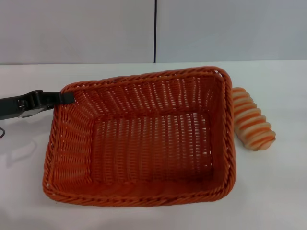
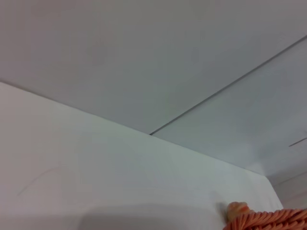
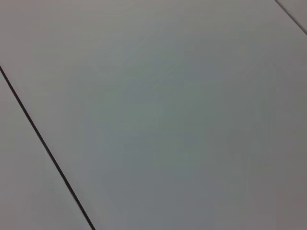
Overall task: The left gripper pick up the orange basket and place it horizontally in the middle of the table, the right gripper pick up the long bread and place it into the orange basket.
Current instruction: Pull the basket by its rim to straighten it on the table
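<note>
The orange basket (image 1: 144, 139) fills the middle of the head view, its long side running left to right, turned slightly so its right end lies farther back. My left gripper (image 1: 68, 98) reaches in from the left and is shut on the braided rim at the basket's far left corner. A bit of that rim (image 2: 268, 219) shows in the left wrist view. The long bread (image 1: 252, 120), cream with orange stripes, lies on the table (image 1: 268, 191) just beyond the basket's right wall. The right gripper is out of view.
A grey wall with a dark vertical seam (image 1: 155, 31) stands behind the table's far edge. Bare white tabletop lies to the right of the bread and in front of the basket. The right wrist view shows only grey panels and a seam (image 3: 43, 143).
</note>
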Tool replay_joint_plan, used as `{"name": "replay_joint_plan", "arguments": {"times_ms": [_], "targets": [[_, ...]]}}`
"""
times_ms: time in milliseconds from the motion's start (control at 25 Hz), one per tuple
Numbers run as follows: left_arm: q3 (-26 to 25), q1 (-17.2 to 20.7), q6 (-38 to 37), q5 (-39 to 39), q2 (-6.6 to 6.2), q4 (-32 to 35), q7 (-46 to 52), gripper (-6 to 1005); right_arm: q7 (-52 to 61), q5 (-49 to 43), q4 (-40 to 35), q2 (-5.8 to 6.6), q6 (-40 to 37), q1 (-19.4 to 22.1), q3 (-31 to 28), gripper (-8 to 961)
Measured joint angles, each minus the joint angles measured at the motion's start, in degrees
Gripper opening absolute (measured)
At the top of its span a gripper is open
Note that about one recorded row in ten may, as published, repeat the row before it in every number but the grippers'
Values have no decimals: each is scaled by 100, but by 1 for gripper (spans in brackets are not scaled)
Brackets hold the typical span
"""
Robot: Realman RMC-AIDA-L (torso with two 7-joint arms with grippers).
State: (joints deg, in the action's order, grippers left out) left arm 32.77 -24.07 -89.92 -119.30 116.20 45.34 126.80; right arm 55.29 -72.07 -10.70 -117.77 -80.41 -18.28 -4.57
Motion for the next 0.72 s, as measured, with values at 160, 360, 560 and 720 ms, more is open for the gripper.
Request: {"name": "replay_joint_plan", "arguments": {"times_ms": [160,360,560,720], "targets": [[13,34,44,2,1,-16,-1,198,0,0,-3,0,1,0,0,777],[41,57,43,2,-16,-17,-29,280,0,-7,1,0,1,0,0,777],[77,82,17,-1,-60,-3,-39,467,0,-17,-3,0,1,0,62,777],[-2,109,51,17,-186,24,-217,555,104,-18,-34,39,1,0,313,777]]}}
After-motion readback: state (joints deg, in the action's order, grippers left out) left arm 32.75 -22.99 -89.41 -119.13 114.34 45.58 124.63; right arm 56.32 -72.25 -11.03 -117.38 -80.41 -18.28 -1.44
